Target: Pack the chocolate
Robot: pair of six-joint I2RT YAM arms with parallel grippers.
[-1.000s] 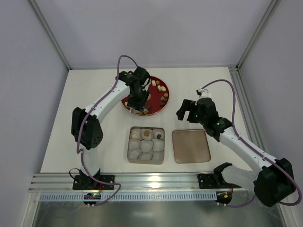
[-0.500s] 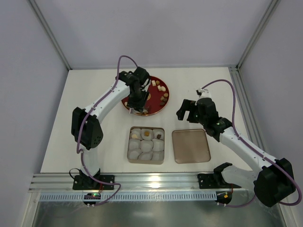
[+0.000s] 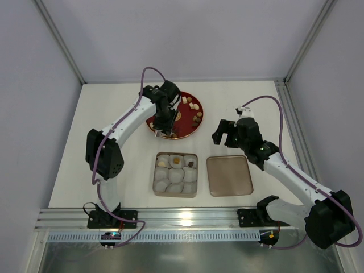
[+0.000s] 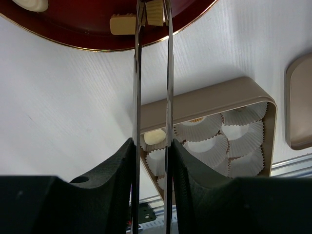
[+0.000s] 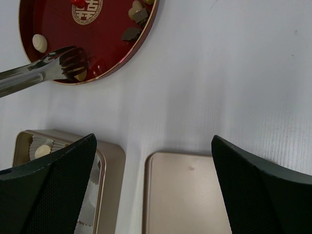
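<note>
A dark red plate [image 3: 190, 129] holds several chocolate pieces [image 3: 195, 107]. My left gripper [image 3: 165, 111] is shut on metal tongs [image 4: 152, 87] that reach down to the plate's near edge. In the left wrist view the tong tips close around a cream-tan piece [image 4: 156, 11], and another tan piece [image 4: 122, 23] lies just left of it. The right wrist view shows the tongs [image 5: 44, 69] on the plate [image 5: 53, 29], with cream [image 5: 39, 42], dark [image 5: 131, 33] and red [image 5: 77, 2] pieces there. My right gripper [image 3: 224, 133] is open and empty over bare table, right of the plate.
A tan box [image 3: 157, 193] with white paper cups sits near the middle. It holds a cream [image 3: 163, 163], a tan [image 3: 177, 161] and a dark piece [image 3: 191, 164] in its far row. Its lid [image 3: 228, 175] lies flat to the right. Frame rails run along the near edge.
</note>
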